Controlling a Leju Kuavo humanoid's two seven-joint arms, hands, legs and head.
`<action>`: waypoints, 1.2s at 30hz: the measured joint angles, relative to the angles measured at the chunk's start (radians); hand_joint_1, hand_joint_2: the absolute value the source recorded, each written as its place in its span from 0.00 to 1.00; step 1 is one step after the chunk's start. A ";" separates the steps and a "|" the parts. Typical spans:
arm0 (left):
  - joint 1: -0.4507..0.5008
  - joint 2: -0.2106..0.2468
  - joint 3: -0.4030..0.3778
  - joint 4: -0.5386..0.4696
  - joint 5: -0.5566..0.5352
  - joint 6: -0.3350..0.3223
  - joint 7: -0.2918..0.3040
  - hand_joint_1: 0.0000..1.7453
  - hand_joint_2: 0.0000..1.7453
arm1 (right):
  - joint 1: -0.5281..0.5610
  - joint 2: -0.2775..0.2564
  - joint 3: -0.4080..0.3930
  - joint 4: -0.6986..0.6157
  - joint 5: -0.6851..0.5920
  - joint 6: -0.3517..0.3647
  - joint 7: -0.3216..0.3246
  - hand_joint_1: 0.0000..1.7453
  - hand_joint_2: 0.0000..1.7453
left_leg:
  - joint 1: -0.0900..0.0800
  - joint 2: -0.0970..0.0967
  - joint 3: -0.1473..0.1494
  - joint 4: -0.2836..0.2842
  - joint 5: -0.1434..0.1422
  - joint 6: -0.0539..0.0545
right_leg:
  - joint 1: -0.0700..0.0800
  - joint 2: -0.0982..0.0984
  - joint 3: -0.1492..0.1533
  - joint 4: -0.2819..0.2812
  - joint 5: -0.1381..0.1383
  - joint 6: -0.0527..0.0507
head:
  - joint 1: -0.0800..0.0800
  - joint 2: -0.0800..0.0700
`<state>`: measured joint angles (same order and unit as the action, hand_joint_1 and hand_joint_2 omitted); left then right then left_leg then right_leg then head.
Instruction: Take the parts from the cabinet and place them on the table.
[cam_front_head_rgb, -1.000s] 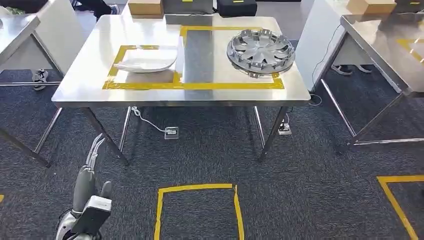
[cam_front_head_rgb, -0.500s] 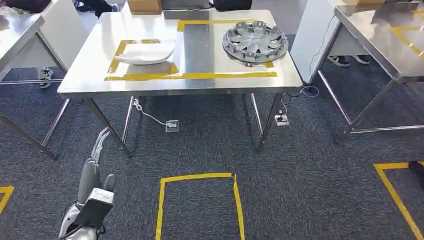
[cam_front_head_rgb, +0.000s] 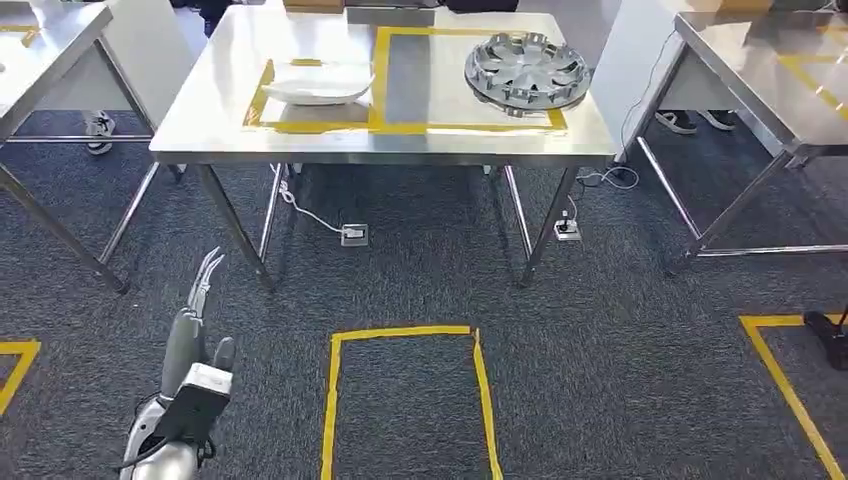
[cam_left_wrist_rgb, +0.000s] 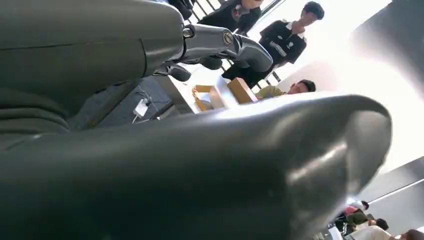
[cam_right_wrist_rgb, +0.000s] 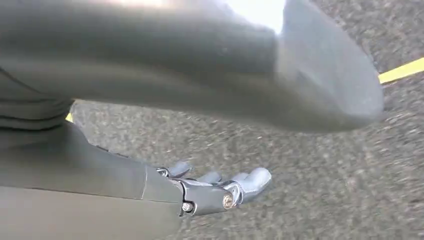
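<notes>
While the left hand hangs low at the near left over the dark carpet, its fingers are stretched out and apart, holding nothing. At the far side stands the steel counter, marked with yellow tape. On it lie two parts: a white curved panel toward its left and a silver wheel cover toward its right, well apart. Over the carpet, the right hand is likewise empty, fingers extended.

One hubcap, one white part, three steel tables, two floor sockets.
</notes>
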<state>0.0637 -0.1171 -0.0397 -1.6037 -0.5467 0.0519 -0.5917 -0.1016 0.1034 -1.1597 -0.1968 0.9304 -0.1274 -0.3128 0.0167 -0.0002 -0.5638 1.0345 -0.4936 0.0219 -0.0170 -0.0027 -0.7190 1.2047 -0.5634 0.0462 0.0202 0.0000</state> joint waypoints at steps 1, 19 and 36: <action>0.000 -0.001 0.000 0.003 -0.002 0.000 0.003 0.00 0.00 | -0.001 0.000 0.000 0.000 -0.001 -0.003 0.002 0.00 0.00 | -0.003 0.001 -0.015 0.000 0.012 0.002 | 0.002 0.000 -0.013 0.072 -0.037 -0.001 | 0.000 0.000; -0.222 0.045 0.272 0.858 0.001 0.169 0.246 0.00 1.00 | 0.003 0.020 0.000 -0.003 0.019 -0.020 0.024 0.00 1.00 | -0.008 0.001 -0.133 0.243 -0.042 -0.060 | 0.025 -0.003 0.175 -0.224 0.093 -0.084 | -0.002 0.000; -0.140 -0.006 0.640 1.377 0.253 0.185 0.745 0.00 1.00 | 0.004 0.043 -0.008 -0.003 0.007 -0.019 0.228 0.00 1.00 | 0.005 0.001 0.012 -0.016 0.010 0.001 | -0.018 0.000 0.155 -0.105 0.047 0.015 | 0.007 0.000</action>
<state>-0.0763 -0.1232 0.6005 -0.2266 -0.2937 0.2365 0.1533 -0.0977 0.1465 -1.1673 -0.1995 0.9377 -0.1469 -0.0850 0.0213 0.0007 -0.5522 1.0182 -0.4834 0.0232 -0.0351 -0.0027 -0.5636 1.0999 -0.5160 0.0616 0.0271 0.0000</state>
